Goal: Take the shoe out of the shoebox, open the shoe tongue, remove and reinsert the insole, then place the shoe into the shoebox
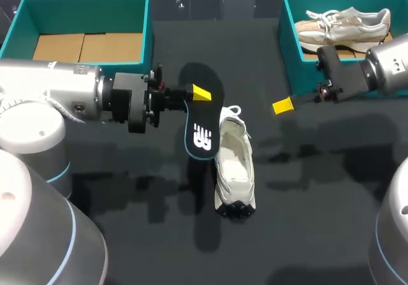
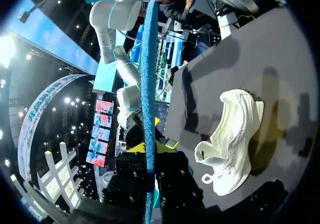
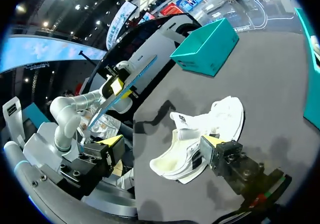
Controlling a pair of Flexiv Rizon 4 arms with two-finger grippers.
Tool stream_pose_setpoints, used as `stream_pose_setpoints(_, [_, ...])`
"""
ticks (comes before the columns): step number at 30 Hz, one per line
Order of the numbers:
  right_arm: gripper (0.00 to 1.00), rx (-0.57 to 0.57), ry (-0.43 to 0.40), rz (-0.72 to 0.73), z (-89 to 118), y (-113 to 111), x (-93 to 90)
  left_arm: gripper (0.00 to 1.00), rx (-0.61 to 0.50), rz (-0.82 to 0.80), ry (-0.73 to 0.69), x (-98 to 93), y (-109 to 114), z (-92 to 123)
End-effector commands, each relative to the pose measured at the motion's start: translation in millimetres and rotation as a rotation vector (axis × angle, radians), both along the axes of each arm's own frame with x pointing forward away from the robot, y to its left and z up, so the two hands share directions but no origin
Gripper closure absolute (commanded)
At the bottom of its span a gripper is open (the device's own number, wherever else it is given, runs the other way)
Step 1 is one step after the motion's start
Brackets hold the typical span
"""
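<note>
**A:** Where is the insole (image 1: 203,124)?

**B:** Off the desk (image 1: 306,189), pinched around its middle by the left end effector (image 1: 195,95), whose fingers close on it from both sides (in the wrist view it stands edge-on, a blue strip between them).

**A:** And the shoe (image 1: 234,164)?

**B:** On the desk just beside the insole, on the side away from the left arm, its opening showing from above. Their long axes run nearly parallel, so I judge that reinsertion needs a short sideways carry, then a slide along the shoe's length.

**A:** Which arm is nearer?

**B:** The left. The right end effector (image 3: 162,148) hangs spread wide and empty, farther off, by the shoebox (image 1: 290,55).
</note>
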State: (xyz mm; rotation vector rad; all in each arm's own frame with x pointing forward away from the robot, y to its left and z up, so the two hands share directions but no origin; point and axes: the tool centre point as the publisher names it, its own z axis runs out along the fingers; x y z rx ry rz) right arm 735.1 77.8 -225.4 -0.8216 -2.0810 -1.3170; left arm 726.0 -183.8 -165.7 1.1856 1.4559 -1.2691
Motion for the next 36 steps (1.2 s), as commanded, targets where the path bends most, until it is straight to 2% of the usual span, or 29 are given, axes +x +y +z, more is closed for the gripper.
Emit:
stream_pose_setpoints(1, [0.00,-0.076,-0.039,0.057,8,1,1.5,1.00,0.002,0.004,-0.002,-3.5,3,1])
stream_pose_setpoints(11, [0.00,-0.076,-0.039,0.057,8,1,1.5,1.00,0.002,0.004,-0.002,-3.5,3,1])
stream_pose_setpoints(13, [0.00,-0.162,-0.195,0.116,13,-2,-4.3,1.00,0.009,0.035,0.045,-7.0,1,7])
stream_pose_setpoints(15, [0.00,-0.297,-0.266,0.153,13,-7,-12.3,1.00,0.022,0.095,0.094,-11.7,0,9])
stream_pose_setpoints(18, [0.00,-0.432,-0.379,0.159,10,-16,-26.2,1.00,0.019,0.110,0.196,-26.9,4,21])
stream_pose_setpoints(23, [0.00,-0.540,-0.502,0.175,4,-32,-41.9,1.00,0.017,0.118,0.279,-49.2,4,35])
stream_pose_setpoints(29, [0.00,-0.661,-0.599,0.206,-10,-38,-56.1,1.00,0.019,0.118,0.357,-75.2,0,30])
stream_pose_setpoints(31, [0.00,-0.723,-0.598,0.237,-18,-37,-58.0,1.00,0.020,0.113,0.386,-82.6,-3,24])
stream_pose_setpoints(36, [0.00,-0.793,-0.594,0.280,-37,-30,-60.5,1.00,0.018,0.101,0.451,-96.6,-9,13])
